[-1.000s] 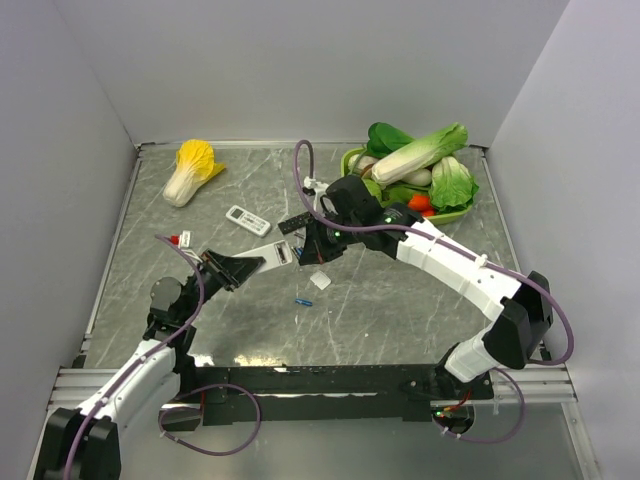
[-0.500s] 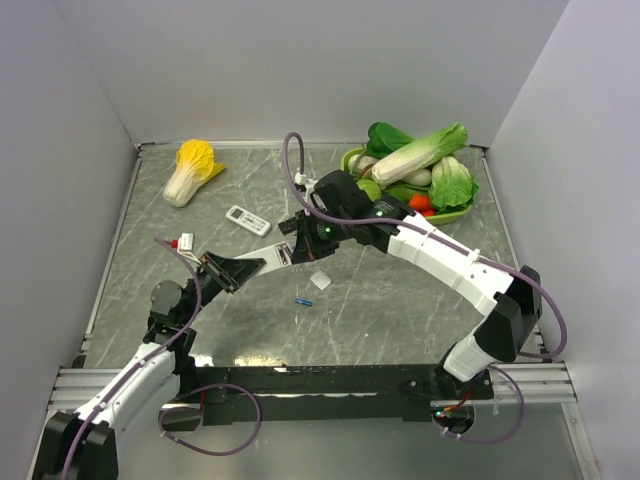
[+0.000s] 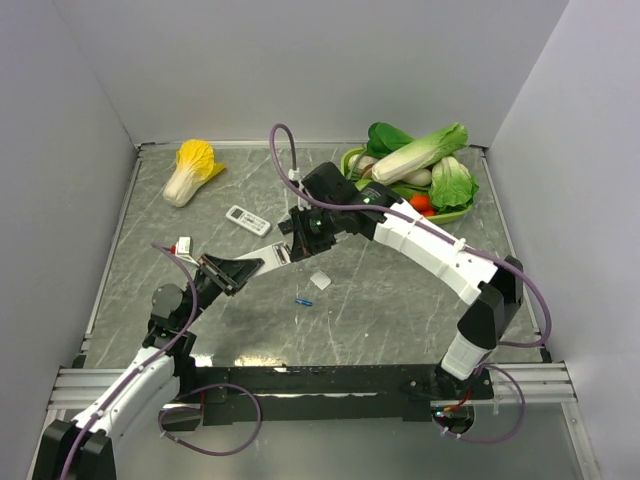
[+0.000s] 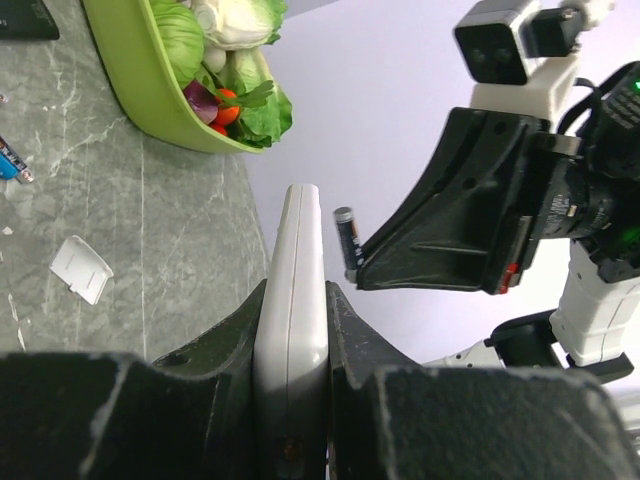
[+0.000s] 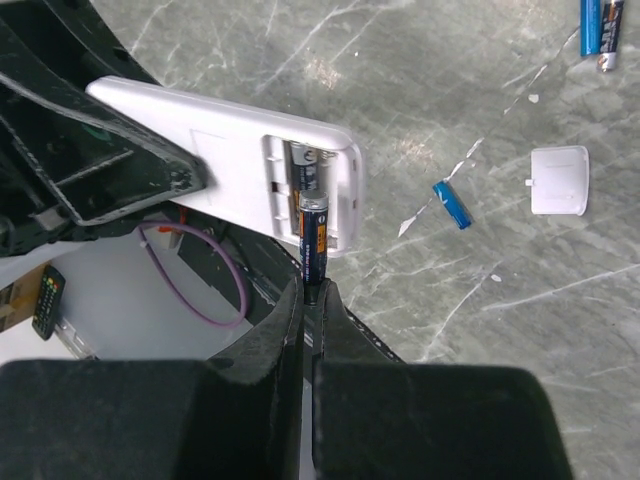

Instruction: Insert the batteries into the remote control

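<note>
Right pincer (image 5: 310,292) is pinched tight on a battery (image 5: 312,232), aimed at the open battery bay (image 5: 300,170). Left pincer (image 4: 296,300) clamps the remote control (image 4: 298,230) mid-frame, tilted so the slot faces it.
</note>
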